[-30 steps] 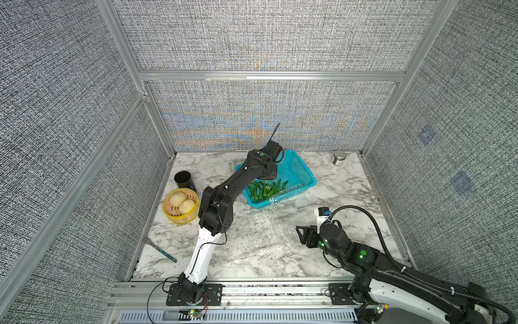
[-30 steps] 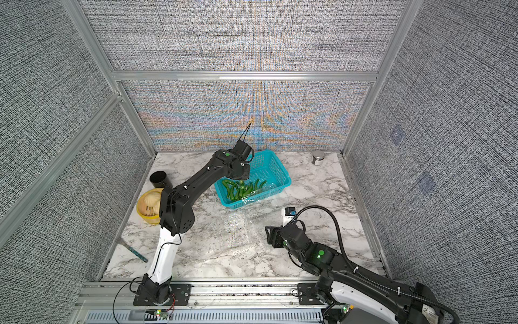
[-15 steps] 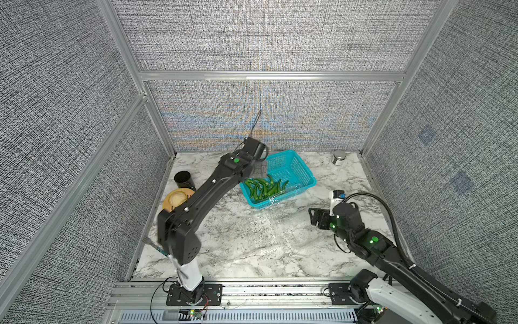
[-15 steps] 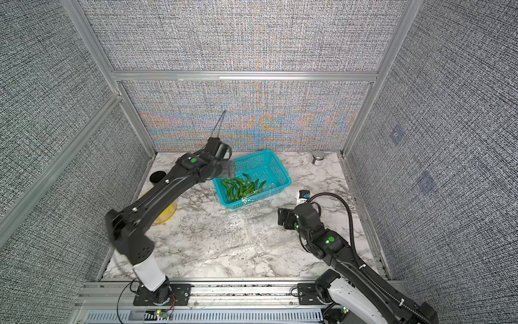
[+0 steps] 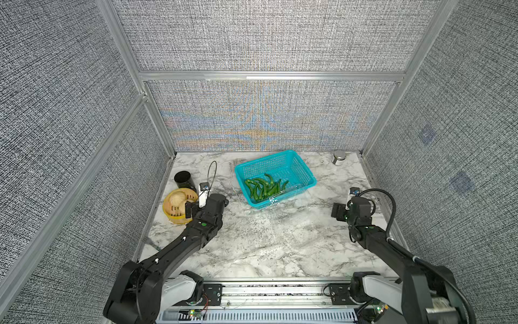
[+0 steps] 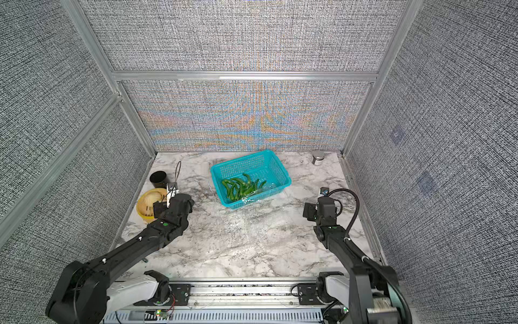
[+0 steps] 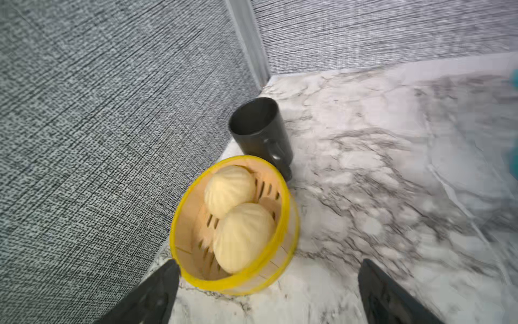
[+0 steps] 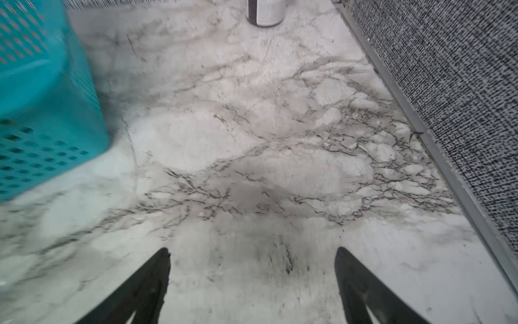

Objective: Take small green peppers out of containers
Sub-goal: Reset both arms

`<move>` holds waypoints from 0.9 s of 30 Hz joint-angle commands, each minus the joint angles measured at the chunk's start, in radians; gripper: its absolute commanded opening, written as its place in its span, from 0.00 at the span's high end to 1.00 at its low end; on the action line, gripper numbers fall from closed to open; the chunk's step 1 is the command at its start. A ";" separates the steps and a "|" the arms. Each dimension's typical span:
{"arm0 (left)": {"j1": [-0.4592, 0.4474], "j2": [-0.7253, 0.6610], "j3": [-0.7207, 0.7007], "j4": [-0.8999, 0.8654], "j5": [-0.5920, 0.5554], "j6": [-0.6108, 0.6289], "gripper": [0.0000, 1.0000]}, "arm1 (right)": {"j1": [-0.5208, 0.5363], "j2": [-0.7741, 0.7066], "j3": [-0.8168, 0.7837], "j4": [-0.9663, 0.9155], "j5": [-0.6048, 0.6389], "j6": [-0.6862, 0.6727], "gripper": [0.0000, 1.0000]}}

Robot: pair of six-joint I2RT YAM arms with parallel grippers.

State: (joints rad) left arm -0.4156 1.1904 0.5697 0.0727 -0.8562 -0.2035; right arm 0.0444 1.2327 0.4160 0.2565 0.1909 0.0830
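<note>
Several small green peppers (image 5: 265,188) (image 6: 242,188) lie piled in the front half of a teal basket (image 5: 305,171) (image 6: 280,168). The clear containers show only as glints: crumpled clear plastic at the basket's front rim (image 5: 276,196) (image 6: 248,199); I cannot make out their outlines. My left gripper (image 5: 206,203) (image 6: 173,203) (image 7: 269,262) is open and empty, well above the marble beside the yellow steamer. My right gripper (image 5: 353,209) (image 6: 322,209) (image 8: 252,249) is open and empty above bare marble near the right wall, away from the basket (image 8: 42,112).
A yellow steamer (image 5: 168,213) (image 7: 283,202) with two buns stands at the left wall, right by my left fingers. A black cup (image 5: 183,179) (image 7: 260,131) stands behind it. A small metal tin (image 5: 338,157) (image 8: 265,14) sits in the back right corner.
My left arm has swung from above the basket back to the front left by the steamer, and its jaws have opened. My right arm has moved right toward the wall, jaws opening wider.
</note>
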 commanded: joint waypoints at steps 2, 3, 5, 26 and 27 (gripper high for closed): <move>0.040 0.062 -0.065 0.413 0.128 0.176 0.00 | 0.006 0.123 0.070 0.193 -0.001 -0.101 0.07; 0.046 0.085 -0.087 0.474 0.137 0.219 0.00 | 0.005 0.149 0.038 0.318 -0.017 -0.095 0.06; 0.065 0.122 -0.102 0.491 0.150 0.231 0.00 | -0.007 0.195 0.009 0.439 -0.054 -0.062 0.05; 0.274 0.287 -0.127 0.610 0.575 0.170 0.00 | 0.007 0.295 -0.014 0.568 -0.182 -0.137 0.01; 0.273 0.293 -0.121 0.607 0.577 0.172 0.00 | 0.008 0.296 -0.015 0.569 -0.182 -0.137 0.01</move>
State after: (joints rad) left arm -0.1413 1.4754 0.4389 0.6853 -0.3046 -0.0273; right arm 0.0521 1.5269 0.4019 0.8104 0.0143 -0.0502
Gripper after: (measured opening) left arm 0.998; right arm 0.989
